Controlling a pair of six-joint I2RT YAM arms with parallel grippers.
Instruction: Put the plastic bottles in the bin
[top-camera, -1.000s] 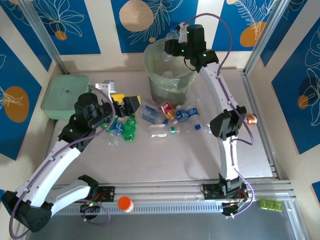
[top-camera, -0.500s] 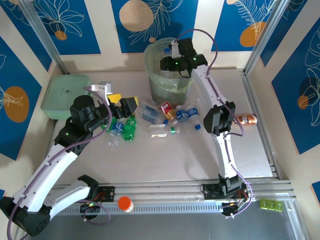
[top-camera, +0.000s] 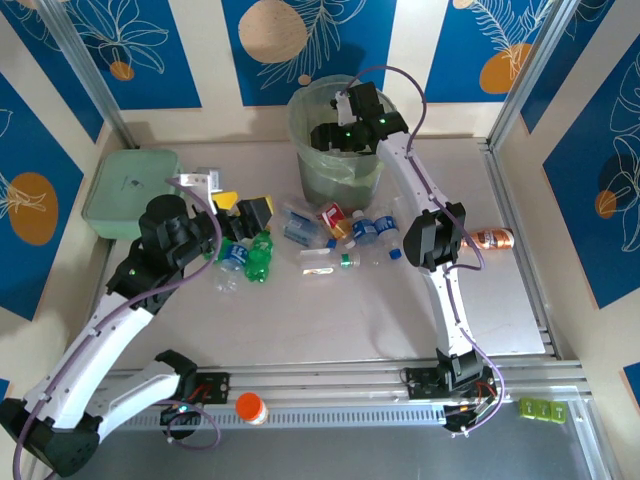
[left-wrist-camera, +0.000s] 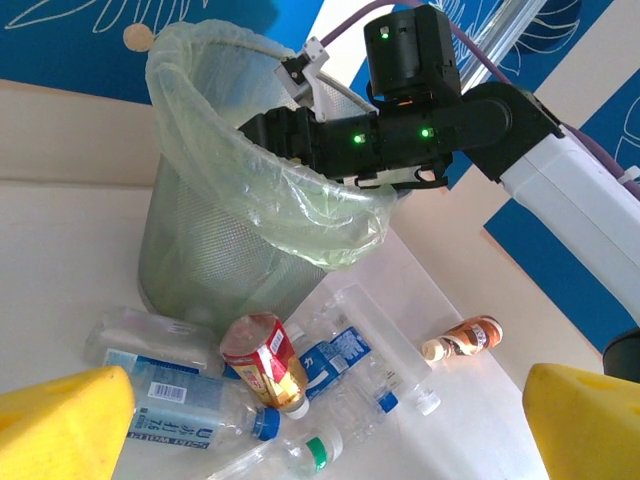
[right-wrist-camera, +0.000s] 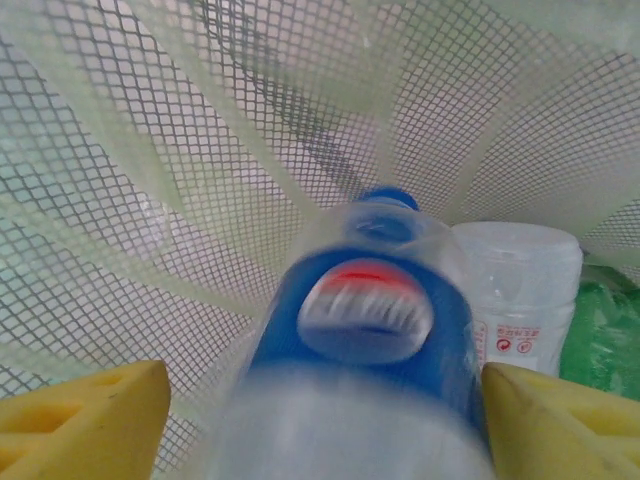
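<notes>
My right gripper (top-camera: 330, 135) reaches into the mouth of the bin (top-camera: 305, 140), a mesh basket with a pale green liner. Its yellow pads (right-wrist-camera: 85, 415) stand apart, open. A blurred blue-labelled bottle (right-wrist-camera: 365, 330) lies between them, cap pointing down into the bin, with a gap on its left side. Another clear bottle (right-wrist-camera: 525, 290) lies inside. My left gripper (top-camera: 245, 212) is open and holds nothing, hovering left of the bottles on the table: a red-labelled one (left-wrist-camera: 265, 360), a blue-labelled one (left-wrist-camera: 335, 355) and green ones (top-camera: 260, 255).
A flat mint-green box (top-camera: 130, 190) sits at the far left. A brown bottle (top-camera: 490, 238) lies alone near the right rail. An orange-capped item (top-camera: 250, 407) rests on the front rail. The bin (left-wrist-camera: 200, 230) stands at the back centre.
The right gripper moved left and down into the bin's mouth with the blue-labelled bottle, and its jaws widened. The left arm shifted slightly.
</notes>
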